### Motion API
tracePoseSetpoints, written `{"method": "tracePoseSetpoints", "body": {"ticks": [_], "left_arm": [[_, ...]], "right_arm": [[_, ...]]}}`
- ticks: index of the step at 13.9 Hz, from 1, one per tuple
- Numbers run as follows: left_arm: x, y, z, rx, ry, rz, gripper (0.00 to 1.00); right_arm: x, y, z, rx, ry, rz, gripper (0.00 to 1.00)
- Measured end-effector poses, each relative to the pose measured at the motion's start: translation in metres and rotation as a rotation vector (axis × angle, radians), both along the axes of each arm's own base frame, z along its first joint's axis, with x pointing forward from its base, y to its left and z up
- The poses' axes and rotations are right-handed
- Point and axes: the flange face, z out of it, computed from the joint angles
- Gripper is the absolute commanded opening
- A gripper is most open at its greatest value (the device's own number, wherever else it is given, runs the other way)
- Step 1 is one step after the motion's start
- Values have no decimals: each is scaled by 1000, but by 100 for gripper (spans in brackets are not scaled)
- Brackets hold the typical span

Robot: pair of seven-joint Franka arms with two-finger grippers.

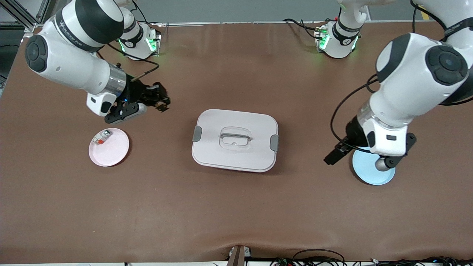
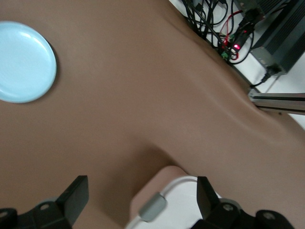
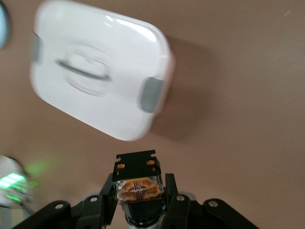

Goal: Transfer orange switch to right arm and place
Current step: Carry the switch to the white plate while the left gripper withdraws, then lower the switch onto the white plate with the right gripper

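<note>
My right gripper [image 1: 159,100] is shut on the orange switch [image 3: 137,185], a small black block with a glowing orange face. It holds the switch in the air over bare table, between the pink plate [image 1: 115,152] and the white container [image 1: 235,149]. In the right wrist view the switch sits clamped between the two fingers [image 3: 170,191]. My left gripper [image 1: 332,157] is open and empty, high above the table. In the left wrist view its fingers [image 2: 76,195] stand wide apart with nothing between them.
The white lidded container with grey clips and a handle sits mid-table and also shows in the right wrist view [image 3: 95,81]. A small white-grey part with an orange-red tab [image 1: 101,137] lies on the pink plate. The blue plate [image 2: 24,62] holds nothing visible.
</note>
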Motion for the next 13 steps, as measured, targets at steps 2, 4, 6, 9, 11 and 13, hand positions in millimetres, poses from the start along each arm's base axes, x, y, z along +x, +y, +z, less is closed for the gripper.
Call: {"method": "tracePoseSetpoints", "body": {"ticks": [2,4,6,9,11,13], "left_arm": [[5,28,-1,50,4,-61,100],[5,55,10,95,-9,-134,100],[-5,85,31,160,-1,-223,100],[-30,127,73,187,7,-363,100],[-45,154,95,208,7,-448,100],[-58,177,109,228,23,-518,100]], "right_arm": [[3,-17,-3,-157,-80,226,5],[8,-35,-5,-251,-120,422,5],[15,-66,-11,-317,-127,575,5],[20,-95,-34,-451,-144,736,5],[19,-111,-65,-468,-191,790,5],[18,-144,-98,-455,-255,839,5]]}}
